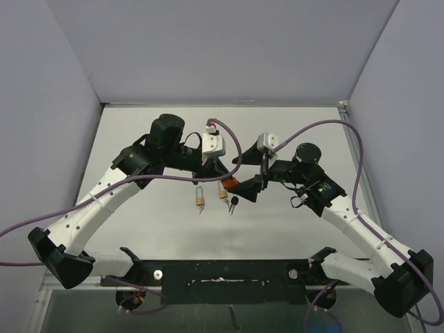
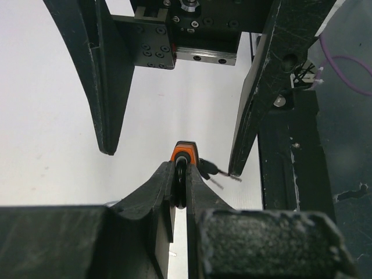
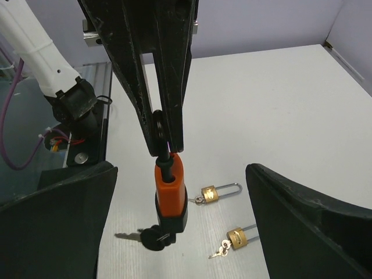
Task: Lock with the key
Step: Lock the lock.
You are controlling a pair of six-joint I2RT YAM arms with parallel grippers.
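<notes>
Already done: your left hand (image 3: 164, 145) is clenched on the orange padlock (image 3: 170, 192).
Your right hand (image 2: 171, 160): spread wide, empty.
To do: turning the key (image 3: 156, 237), seemingly seated underneath.

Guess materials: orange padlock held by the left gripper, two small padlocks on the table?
The orange padlock: body looks plastic or plastic-coated, matte orange, no metallic glint. The black key head at its base: dull, probably plastic. The small padlocks: likely brass bodies, yellow metallic sheen; silvery shackles, probably steel.
</notes>
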